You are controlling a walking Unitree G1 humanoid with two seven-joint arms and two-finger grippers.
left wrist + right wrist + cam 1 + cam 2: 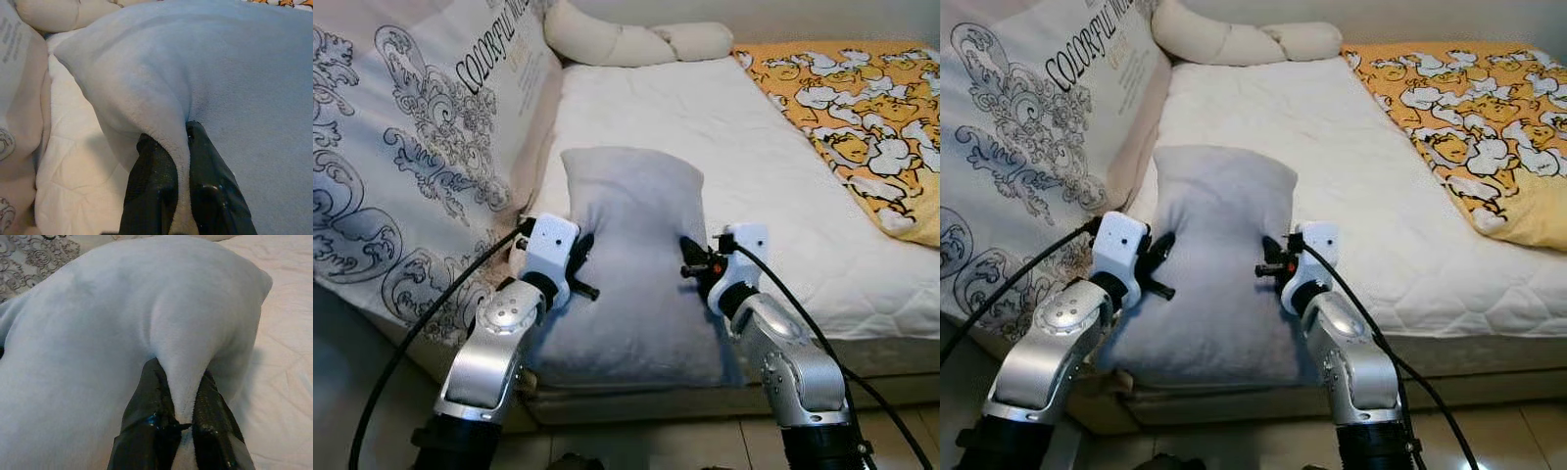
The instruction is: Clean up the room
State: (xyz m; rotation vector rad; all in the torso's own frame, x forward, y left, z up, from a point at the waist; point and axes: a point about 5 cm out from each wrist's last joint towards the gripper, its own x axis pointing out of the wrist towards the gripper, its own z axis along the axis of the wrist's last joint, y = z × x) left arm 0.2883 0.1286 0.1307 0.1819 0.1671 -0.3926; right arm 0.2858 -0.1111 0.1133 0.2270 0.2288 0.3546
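Two grippers, one pillow, that's pretty much the middle of the scene. Going left to right in the head view: at about 9 o'clock there's a big printed cushion point(411, 147) with grey scrollwork and lettering, leaning along the left edge of the bed point(724, 127). Next, the left gripper point(182, 147) sits at roughly 7 o'clock, its black fingers point(151, 186) pinched tight on a fold at the left edge of the grey pillow point(631, 255). The pillow itself is held up dead center, lengthwise above the white mattress, its near end right at the foot edge of the bed. The right gripper point(181, 387) is around 5 o'clock, clamped the same way on a ridge of fabric along the pillow's right edge. Up at 12 o'clock a long cream bolster point(626, 41) lies across the head of the bed, and over at 2 o'clock there's a yellow blanket point(862, 108) with cartoon ducks spread on the right side.
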